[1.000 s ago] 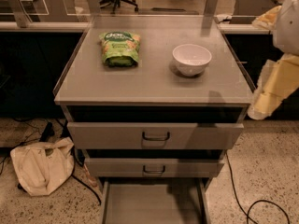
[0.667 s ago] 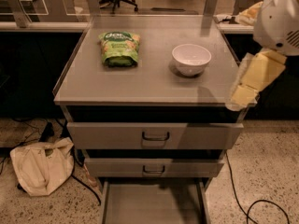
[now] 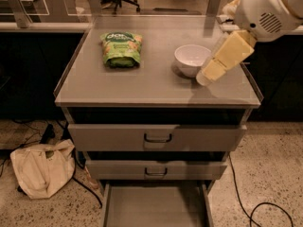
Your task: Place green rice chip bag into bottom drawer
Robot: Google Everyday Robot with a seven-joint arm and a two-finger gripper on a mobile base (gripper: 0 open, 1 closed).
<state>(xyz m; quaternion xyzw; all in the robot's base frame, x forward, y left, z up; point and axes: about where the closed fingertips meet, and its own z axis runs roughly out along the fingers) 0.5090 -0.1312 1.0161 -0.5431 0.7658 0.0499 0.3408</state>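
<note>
Leftward since a second ago, the arm has swung in over the cabinet top (image 3: 142,82), and the gripper (image 3: 208,74) now hangs just right of the white bowl (image 3: 191,59), its tip low beside the bowl's rim; it is wide open. Well left of the bowl, the green chip bag (image 3: 121,48) lies flat on the cabinet top, unmoved. Below the bowl, under two closed drawers, the bottom drawer (image 3: 154,207) stands pulled out. Far down-left of the bowl, a beige cloth bag (image 3: 42,167) sits on the floor
</note>
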